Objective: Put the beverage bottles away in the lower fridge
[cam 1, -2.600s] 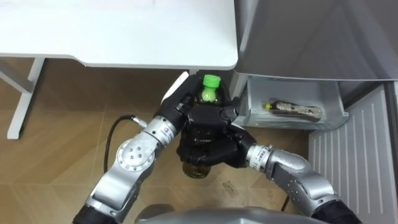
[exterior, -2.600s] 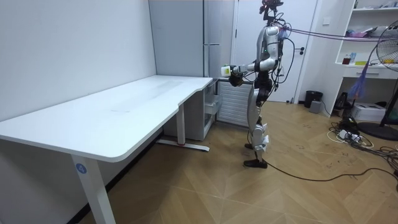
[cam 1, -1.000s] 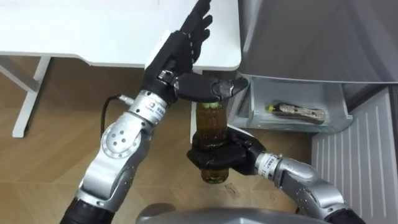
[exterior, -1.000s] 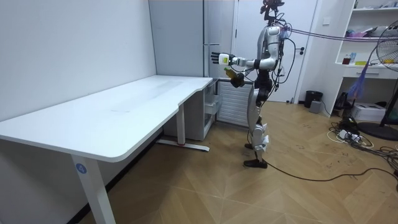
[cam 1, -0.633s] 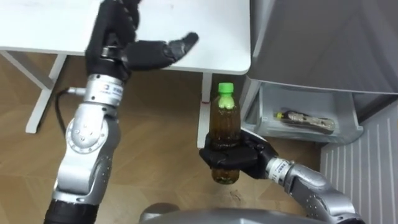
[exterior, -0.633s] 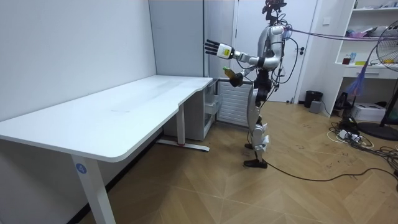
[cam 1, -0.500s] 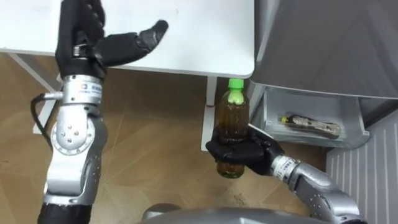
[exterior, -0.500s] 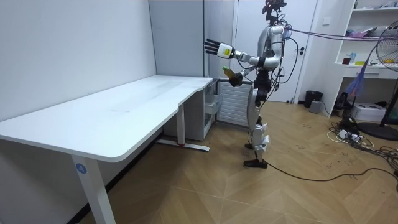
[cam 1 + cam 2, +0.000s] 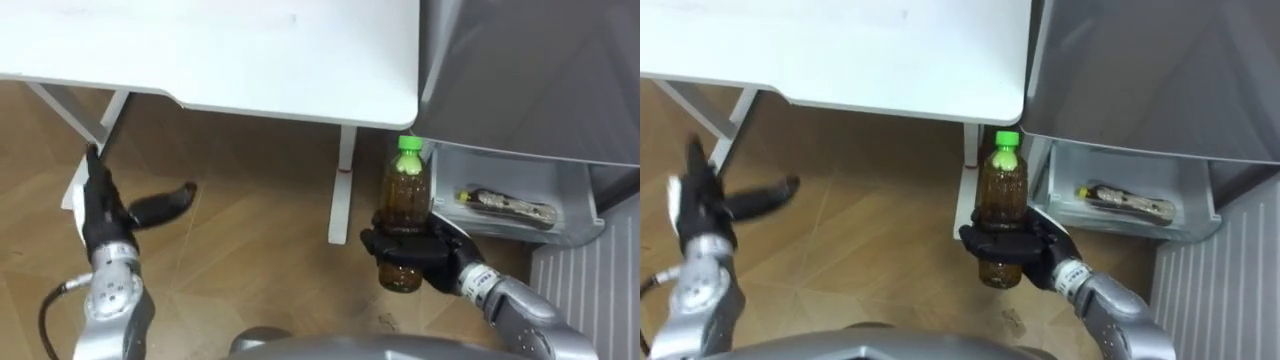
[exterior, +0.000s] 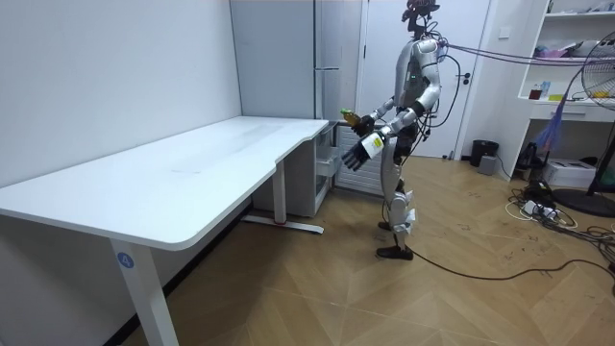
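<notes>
Gripping bottle [image 9: 404,214] upright, cap up, right hand [image 9: 418,253].

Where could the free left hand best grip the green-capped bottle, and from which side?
Probably the upper body of the bottle, below the cap: it stands upright and the right hand is curled round the lower half, leaving that part bare. Come from the robot's left, where the open left hand is; the fridge drawer crowds the right.
</notes>
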Controlling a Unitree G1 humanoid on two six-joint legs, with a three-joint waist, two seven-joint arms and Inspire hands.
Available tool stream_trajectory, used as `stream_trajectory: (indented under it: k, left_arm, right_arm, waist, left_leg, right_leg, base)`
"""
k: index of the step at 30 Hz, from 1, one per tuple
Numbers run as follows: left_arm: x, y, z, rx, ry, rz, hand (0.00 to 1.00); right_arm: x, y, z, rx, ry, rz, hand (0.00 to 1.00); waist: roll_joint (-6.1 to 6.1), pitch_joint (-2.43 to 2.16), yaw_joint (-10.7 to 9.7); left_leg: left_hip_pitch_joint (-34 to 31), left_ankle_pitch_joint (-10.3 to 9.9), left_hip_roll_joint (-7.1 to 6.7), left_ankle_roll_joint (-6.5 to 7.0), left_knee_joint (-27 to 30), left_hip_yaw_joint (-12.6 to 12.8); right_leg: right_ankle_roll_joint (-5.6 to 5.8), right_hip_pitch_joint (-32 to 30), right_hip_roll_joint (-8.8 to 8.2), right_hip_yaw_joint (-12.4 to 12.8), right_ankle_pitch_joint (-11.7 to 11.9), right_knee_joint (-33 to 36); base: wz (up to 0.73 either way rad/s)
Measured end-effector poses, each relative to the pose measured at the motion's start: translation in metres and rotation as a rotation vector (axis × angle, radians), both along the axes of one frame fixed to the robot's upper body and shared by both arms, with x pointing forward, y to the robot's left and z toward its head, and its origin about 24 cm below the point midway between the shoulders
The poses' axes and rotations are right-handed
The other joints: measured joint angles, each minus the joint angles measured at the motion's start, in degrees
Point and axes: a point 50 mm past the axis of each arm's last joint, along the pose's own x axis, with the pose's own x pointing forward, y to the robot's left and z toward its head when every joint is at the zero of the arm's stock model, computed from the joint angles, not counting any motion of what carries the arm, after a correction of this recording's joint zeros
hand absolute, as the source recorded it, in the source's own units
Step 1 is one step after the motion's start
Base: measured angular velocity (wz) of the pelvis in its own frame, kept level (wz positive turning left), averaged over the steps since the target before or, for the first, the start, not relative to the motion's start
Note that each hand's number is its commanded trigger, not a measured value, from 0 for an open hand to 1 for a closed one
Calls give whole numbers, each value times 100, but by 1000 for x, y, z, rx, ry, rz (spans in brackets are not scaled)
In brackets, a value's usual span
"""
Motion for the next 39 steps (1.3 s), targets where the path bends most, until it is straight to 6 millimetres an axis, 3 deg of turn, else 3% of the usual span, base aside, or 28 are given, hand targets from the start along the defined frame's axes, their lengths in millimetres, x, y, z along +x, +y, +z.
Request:
stream_trajectory:
  k: [2, 5, 7, 12, 18, 26, 33, 39]
  left_arm:
    - [-29, -1, -21, -95, 122, 69, 0]
    - [-62, 2, -40, -149, 262, 141, 0]
    - [-76, 3, -48, -167, 334, 160, 0]
    - [-99, -2, -57, -223, 441, 142, 0]
    - [-123, -4, -63, -227, 581, 38, 0]
    - [-120, -15, -67, -115, 692, -179, 0]
    - [-123, -22, -70, -51, 778, -314, 0]
    - [-120, -25, -71, -14, 812, -423, 0]
  right_arm:
    - [-2, -3, -2, -7, 22, -15, 100]
    - [-6, -7, -5, 2, 45, -68, 100]
    - [-6, -9, -6, 5, 53, -95, 100]
    - [-9, -14, -9, -1, 90, -133, 100]
    - [-9, -15, -10, -18, 106, -150, 100]
    - [-7, -16, -12, -40, 132, -259, 100]
    - [-5, -25, -23, 22, 241, -487, 100]
    - [5, -27, -21, 196, 290, -695, 100]
  waist:
    - [-20, -31, -61]
    - [8, -41, -65]
    - [10, -51, -90]
    - [12, -49, -128]
    - [-73, -54, -265]
    - [-80, -29, -332]
    - [-39, -24, -517]
    - [-20, -11, -569]
  left_leg:
    - [-44, 0, 0, 0, 6, -1]
    - [47, 0, 4, 0, -19, 42]
    - [32, -2, 4, 0, -22, 56]
    - [1, -1, 0, -3, 20, 47]
    - [-13, 0, -3, -5, 22, 42]
    - [-71, -3, -6, -6, 19, 38]
    - [-97, -8, -5, -11, -26, 12]
    - [-396, -6, -10, -9, 132, -11]
  right_leg:
    - [0, -23, -1, 0, 0, 3]
    - [0, 40, -3, 10, 0, 2]
    - [0, 26, -7, 11, 0, 9]
    - [-3, 31, -9, 11, -12, 2]
    - [-3, 18, -8, 7, -37, 2]
    - [-2, -9, 2, 10, -34, -63]
    - [4, -35, 0, -15, -43, -33]
    - [-3, -313, -14, -19, -58, 54]
  base:
    - [0]
    - [-5]
    - [-2]
    - [0]
    - [0]
    - [0]
    - [1]
    - [1]
